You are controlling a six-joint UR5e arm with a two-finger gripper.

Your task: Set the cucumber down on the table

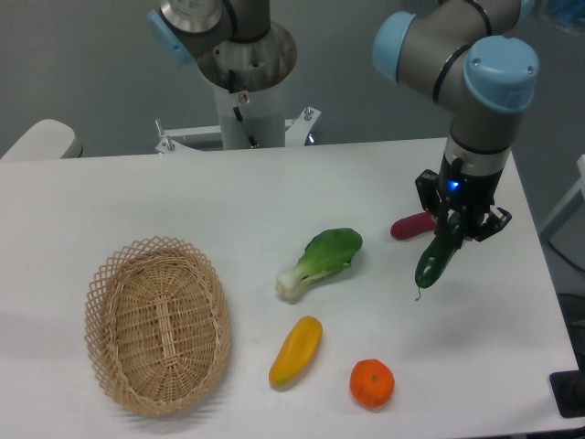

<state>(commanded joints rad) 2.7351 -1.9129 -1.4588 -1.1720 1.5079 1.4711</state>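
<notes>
The gripper point(454, 222) hangs at the right side of the table point(137, 192), its fingers closed on the upper end of the cucumber point(438, 258); the cucumber slants down and to the left from the jaws, stem tip lowest, and whether that tip touches the tabletop cannot be told; a magenta vegetable point(411, 225) lies just left of the gripper; the bok choy point(322, 261) sits mid-table; nearer lie a yellow vegetable point(296, 350) and, to its right, an orange point(372, 383); the basket point(157, 323) stands at the near left.
</notes>
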